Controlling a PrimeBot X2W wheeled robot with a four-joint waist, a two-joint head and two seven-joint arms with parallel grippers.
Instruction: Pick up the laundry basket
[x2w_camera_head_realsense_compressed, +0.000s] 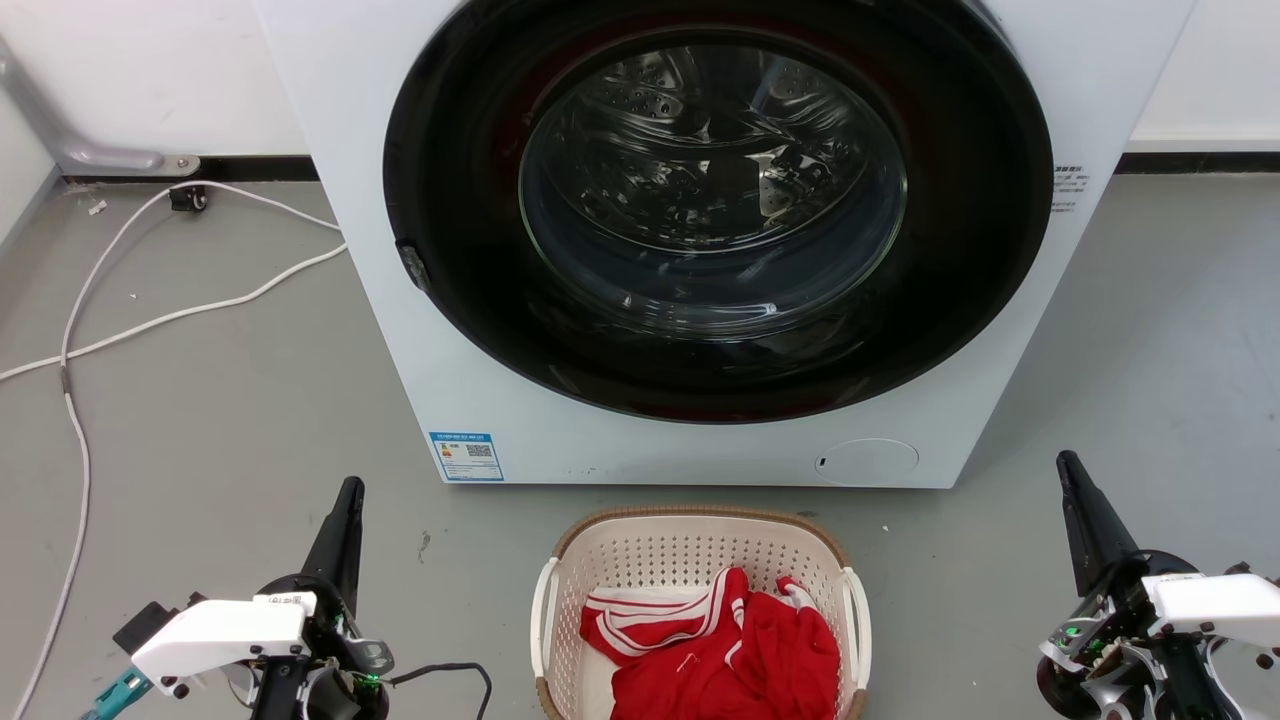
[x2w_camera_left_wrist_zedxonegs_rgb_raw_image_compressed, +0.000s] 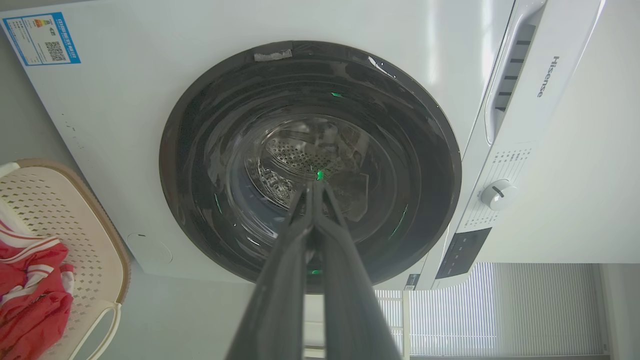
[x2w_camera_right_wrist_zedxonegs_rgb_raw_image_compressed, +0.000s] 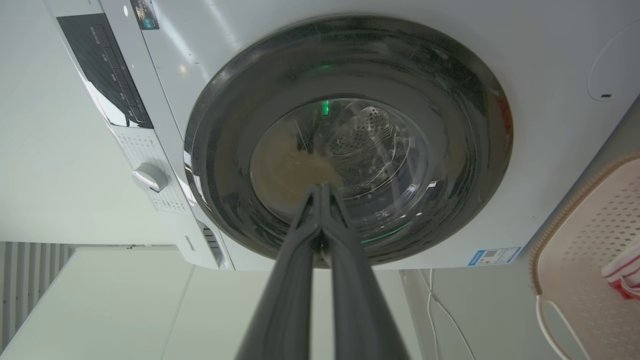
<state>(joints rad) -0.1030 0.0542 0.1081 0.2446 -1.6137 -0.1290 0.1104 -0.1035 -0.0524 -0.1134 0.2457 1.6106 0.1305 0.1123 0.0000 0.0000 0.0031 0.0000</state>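
One white washer (x2w_camera_head_realsense_compressed: 560, 450) takes up most of the head view. Its round dark door (x2w_camera_head_realsense_compressed: 715, 200) is closed over the steel drum. It stands on a grey floor (x2w_camera_head_realsense_compressed: 200, 430).

The basket (x2w_camera_head_realsense_compressed: 690, 545) sits on the floor just in front of the washer, below the door. It lies between the two claws and well apart from both. A white handle shows on each side, and a red garment (x2w_camera_head_realsense_compressed: 730, 650) with white stripes lies inside.

The left claw (x2w_camera_head_realsense_compressed: 348, 495) hangs low at the basket's left, fingers pointing at the washer. In the left wrist view the left claw (x2w_camera_left_wrist_zedxonegs_rgb_raw_image_compressed: 315, 187) is clenched, its fingers meeting at the tips with nothing between them. The right claw (x2w_camera_head_realsense_compressed: 1068, 465) mirrors it on the other side. The right wrist view shows the right claw (x2w_camera_right_wrist_zedxonegs_rgb_raw_image_compressed: 322, 189) equally pressed together and empty. Neither claw touches the basket or the washer.

The head view shows a white cable (x2w_camera_head_realsense_compressed: 150, 320) trailing over the floor to the left. The wrist views look up at the washer's control panel and its knob (x2w_camera_left_wrist_zedxonegs_rgb_raw_image_compressed: 497, 194). Each also catches one end of the basket (x2w_camera_left_wrist_zedxonegs_rgb_raw_image_compressed: 90, 220) (x2w_camera_right_wrist_zedxonegs_rgb_raw_image_compressed: 590, 225) at its edge. A blue label (x2w_camera_head_realsense_compressed: 466, 456) sits at the washer's lower left corner.
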